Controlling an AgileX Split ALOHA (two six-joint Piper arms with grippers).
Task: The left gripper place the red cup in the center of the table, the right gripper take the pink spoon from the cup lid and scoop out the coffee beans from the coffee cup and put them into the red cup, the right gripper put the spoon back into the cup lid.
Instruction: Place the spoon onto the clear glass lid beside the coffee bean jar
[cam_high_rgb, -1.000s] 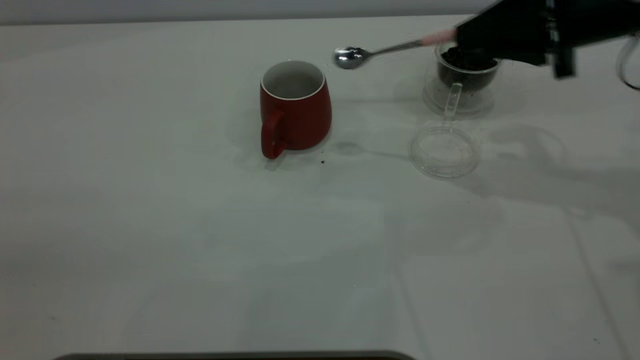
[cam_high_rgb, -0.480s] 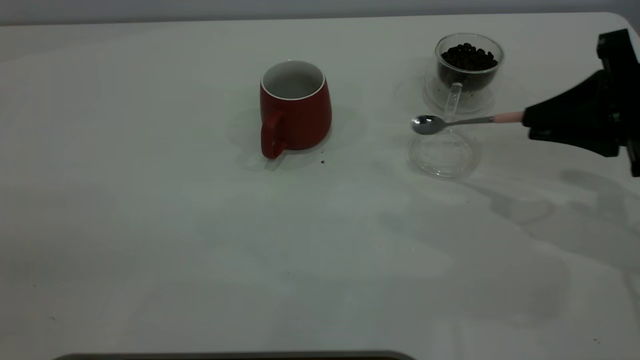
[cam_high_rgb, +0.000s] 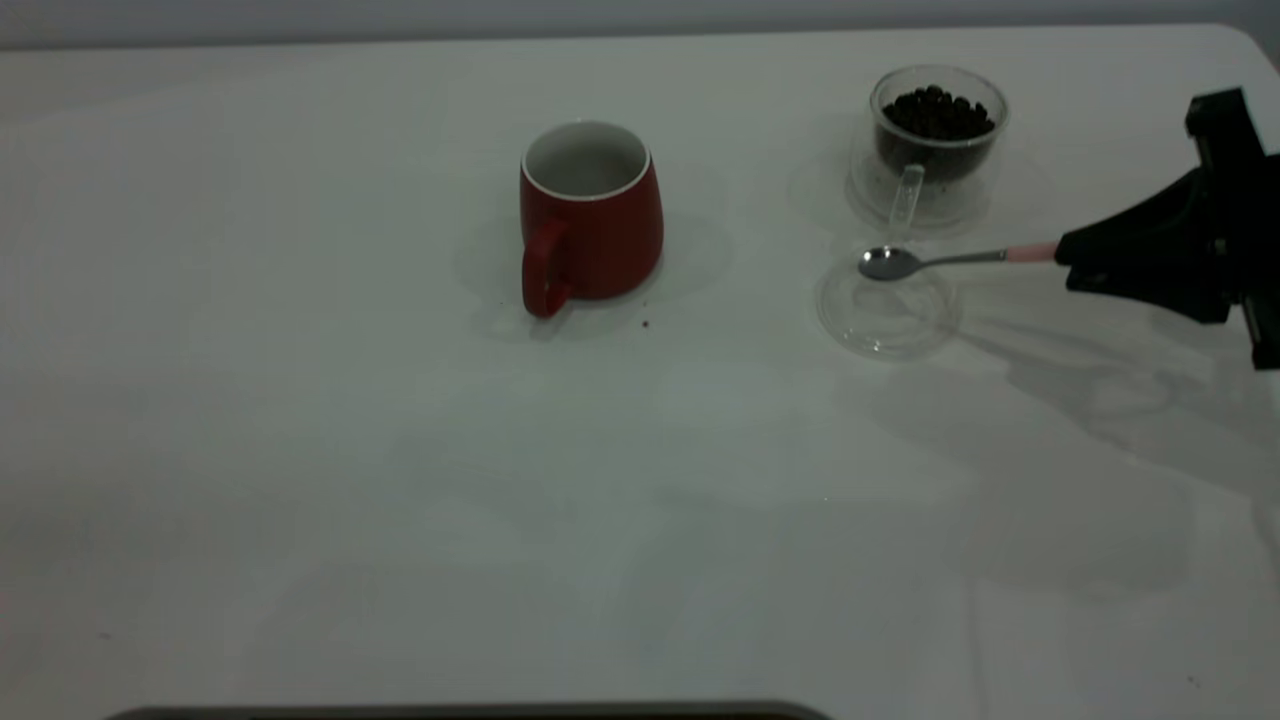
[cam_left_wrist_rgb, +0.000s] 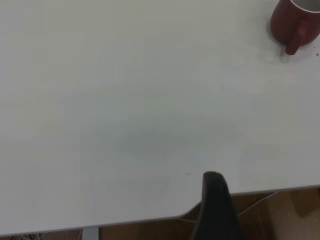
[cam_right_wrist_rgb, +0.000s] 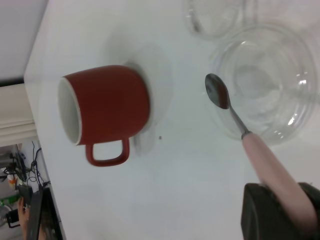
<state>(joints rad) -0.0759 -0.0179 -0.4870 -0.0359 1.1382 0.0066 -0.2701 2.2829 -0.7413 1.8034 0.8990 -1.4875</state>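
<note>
The right pincer (cam_high_rgb: 1068, 262) grips the pink spoon (cam_high_rgb: 940, 261) by its handle; the metal bowl hovers over the cup lid (cam_high_rgb: 888, 310). Beyond the lid stands the coffee cup (cam_high_rgb: 935, 150); whether the left pincer (cam_left_wrist_rgb: 216, 200) is open, I cannot tell

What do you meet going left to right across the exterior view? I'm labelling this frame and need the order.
red cup → cup lid → right gripper, its jaws shut on the pink spoon whose bowl hangs over the lid.
</note>
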